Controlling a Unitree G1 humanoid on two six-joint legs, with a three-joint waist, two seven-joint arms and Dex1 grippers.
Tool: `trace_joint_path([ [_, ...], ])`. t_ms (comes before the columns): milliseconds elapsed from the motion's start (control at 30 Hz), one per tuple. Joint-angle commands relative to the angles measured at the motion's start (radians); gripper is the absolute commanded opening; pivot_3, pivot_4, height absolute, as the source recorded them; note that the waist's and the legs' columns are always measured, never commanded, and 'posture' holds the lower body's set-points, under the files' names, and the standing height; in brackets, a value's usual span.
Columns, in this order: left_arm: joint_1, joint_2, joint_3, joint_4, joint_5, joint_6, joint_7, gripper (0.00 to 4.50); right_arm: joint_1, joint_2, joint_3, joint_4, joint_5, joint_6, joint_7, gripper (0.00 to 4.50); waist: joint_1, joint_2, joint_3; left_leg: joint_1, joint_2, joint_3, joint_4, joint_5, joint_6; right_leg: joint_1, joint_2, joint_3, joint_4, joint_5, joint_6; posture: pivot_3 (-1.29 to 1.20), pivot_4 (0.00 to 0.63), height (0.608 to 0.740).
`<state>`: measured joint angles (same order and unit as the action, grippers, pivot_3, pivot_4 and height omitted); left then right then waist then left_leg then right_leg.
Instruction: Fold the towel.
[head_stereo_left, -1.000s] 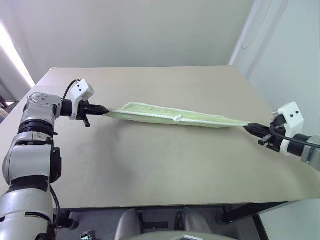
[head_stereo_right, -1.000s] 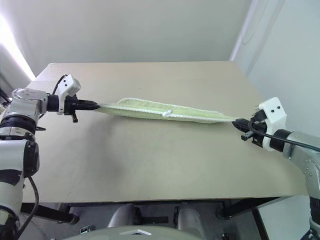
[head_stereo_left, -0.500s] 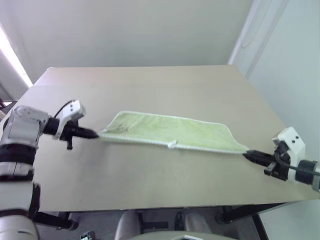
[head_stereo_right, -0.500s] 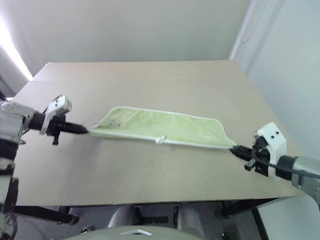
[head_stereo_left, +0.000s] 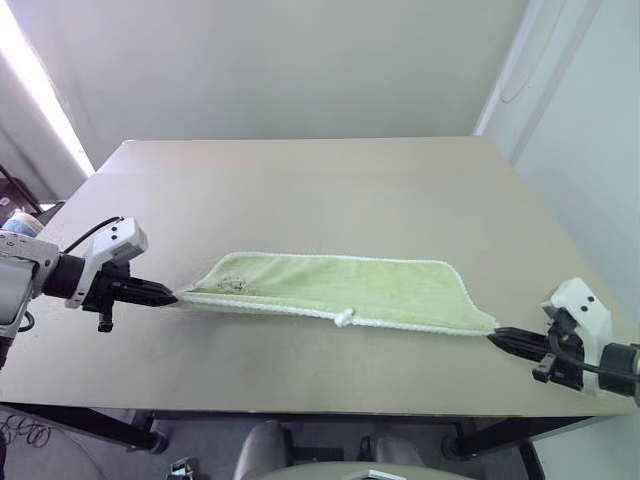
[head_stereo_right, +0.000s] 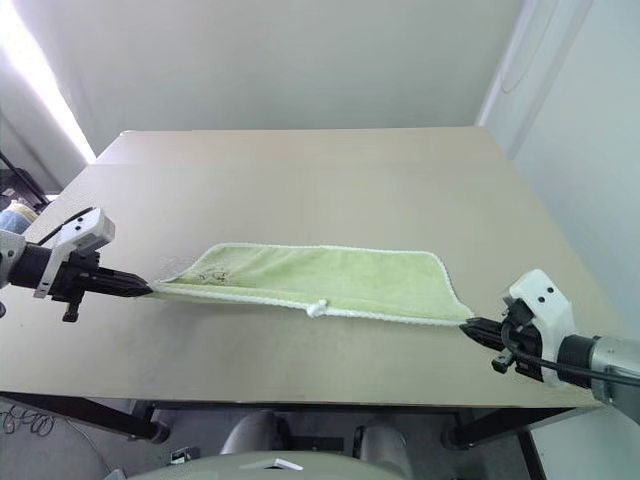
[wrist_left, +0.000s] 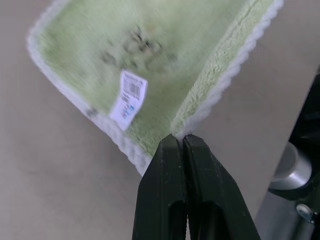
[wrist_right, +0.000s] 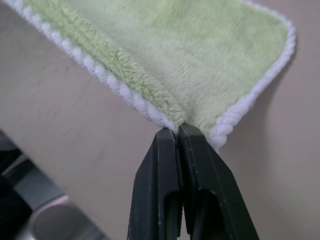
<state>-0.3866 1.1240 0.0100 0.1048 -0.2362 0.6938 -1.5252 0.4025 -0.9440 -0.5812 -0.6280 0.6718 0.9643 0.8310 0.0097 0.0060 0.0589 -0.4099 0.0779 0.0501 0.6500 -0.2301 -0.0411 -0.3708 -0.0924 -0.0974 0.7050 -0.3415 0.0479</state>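
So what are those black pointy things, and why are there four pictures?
They belong to a robot with two arms. Each arm ends in a black claw. Two pictures come from cameras in its head, looking down at a tan table. The other two come from little cameras on its wrists, so they look very close up. The left claw and the right claw are both shut, each pinching one end of a pale green towel stretched between them. The robot is meant to fold it.
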Motion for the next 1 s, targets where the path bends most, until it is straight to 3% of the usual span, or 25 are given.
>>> trace_joint_path([
  [33,-0.063,-0.023,-0.012,0.046,-0.001,0.009,0.053,0.00,-0.048,0.002,-0.021,-0.005,-0.008,0.001,-0.045,0.03,-0.005,-0.001,0.000,0.002,0.000,-0.001,0.001,0.000,0.000,0.004,0.001,0.000,-0.002,0.000,0.001,0.00,0.000,0.683],
  [433,-0.279,-0.209,-0.163,0.387,0.078,-0.087,0.137,0.00,-0.405,0.068,0.170,0.216,-0.061,0.068,-0.273,0.03,-0.024,-0.006,0.000,-0.019,0.001,0.009,0.015,0.002,0.004,-0.011,0.008,0.009,-0.005,0.009,0.011,0.00,0.000,0.683],
  [667,-0.394,-0.298,-0.183,0.596,0.139,-0.201,0.200,0.00,-0.514,0.132,0.316,0.364,-0.143,0.036,-0.322,0.03,-0.024,-0.007,-0.001,-0.020,0.003,0.009,0.016,0.002,0.004,-0.016,0.011,0.010,-0.003,0.010,0.011,0.00,0.000,0.683],
  [1000,-0.499,-0.372,-0.185,0.833,0.211,-0.347,0.235,0.00,-0.636,0.209,0.365,0.533,-0.190,-0.040,-0.325,0.03,-0.030,-0.007,-0.001,-0.024,0.003,0.014,0.016,0.002,0.004,-0.020,0.011,0.014,0.001,0.012,0.014,0.00,0.000,0.683],
])
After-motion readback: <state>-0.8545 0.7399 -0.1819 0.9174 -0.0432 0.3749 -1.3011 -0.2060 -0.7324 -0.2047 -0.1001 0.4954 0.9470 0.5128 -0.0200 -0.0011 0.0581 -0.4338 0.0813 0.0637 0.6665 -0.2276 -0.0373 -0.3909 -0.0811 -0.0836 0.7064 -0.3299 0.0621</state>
